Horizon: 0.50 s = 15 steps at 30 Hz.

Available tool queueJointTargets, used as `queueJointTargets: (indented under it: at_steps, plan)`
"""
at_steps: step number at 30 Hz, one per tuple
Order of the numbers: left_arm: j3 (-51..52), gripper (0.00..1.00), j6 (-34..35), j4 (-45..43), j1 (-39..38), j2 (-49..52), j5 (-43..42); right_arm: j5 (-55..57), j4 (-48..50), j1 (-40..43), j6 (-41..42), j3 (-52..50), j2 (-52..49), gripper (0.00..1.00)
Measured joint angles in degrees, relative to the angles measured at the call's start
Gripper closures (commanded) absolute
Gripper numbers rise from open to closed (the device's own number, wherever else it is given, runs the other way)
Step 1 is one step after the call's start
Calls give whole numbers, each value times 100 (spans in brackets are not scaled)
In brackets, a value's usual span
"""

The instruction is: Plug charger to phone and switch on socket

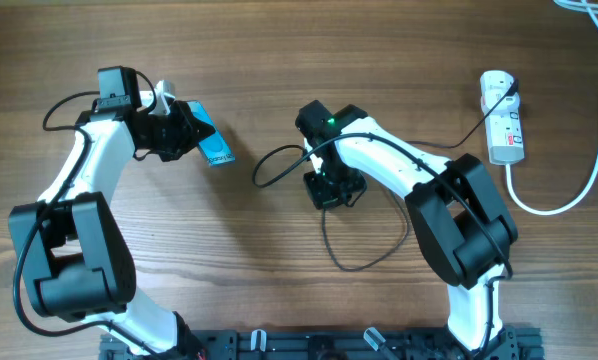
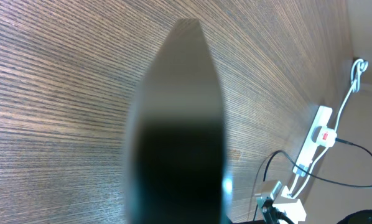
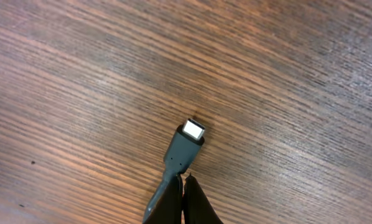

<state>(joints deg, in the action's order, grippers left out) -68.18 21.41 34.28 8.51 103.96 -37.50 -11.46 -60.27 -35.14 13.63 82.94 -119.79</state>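
Left gripper (image 1: 182, 133) is clamping shut on the phone (image 1: 216, 147), far-left part of the table (image 1: 279, 60); the teal screen is showing in the overhead view. In the left wrist view the phone is just a dark blur, too close to read. Right gripper (image 3: 183, 185) is pinching closed on the charger (image 1: 364, 262) right behind its connector (image 3: 191, 132), mid-table, with the tip sticking out past the fingers. Connector and phone are sitting well apart. The charger's slack is looping on the near side. The socket (image 1: 504, 120) is lying far right, with its white cord (image 1: 569, 195) curling beside it.
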Motion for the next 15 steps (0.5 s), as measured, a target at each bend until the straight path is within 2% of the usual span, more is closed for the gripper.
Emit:
queueJointTargets:
  at_steps: [2, 3, 7, 13, 15]
  plan:
    - [0, 96, 0, 0, 0, 0, 0, 17, 33, 0, 186, 0, 0, 63]
    - [0, 96, 4, 0, 0, 0, 0, 17, 28, 0, 240, 0, 0, 62]
    - [0, 96, 24, 0, 0, 0, 0, 17, -59, 0, 761, 0, 0, 68]
    - [0, 96, 37, 0, 0, 0, 2, 9, 164, -114, 1360, -256, 55, 69]
    - [0, 96, 37, 0, 0, 0, 2, -4, 361, -210, 1493, -264, 81, 75]
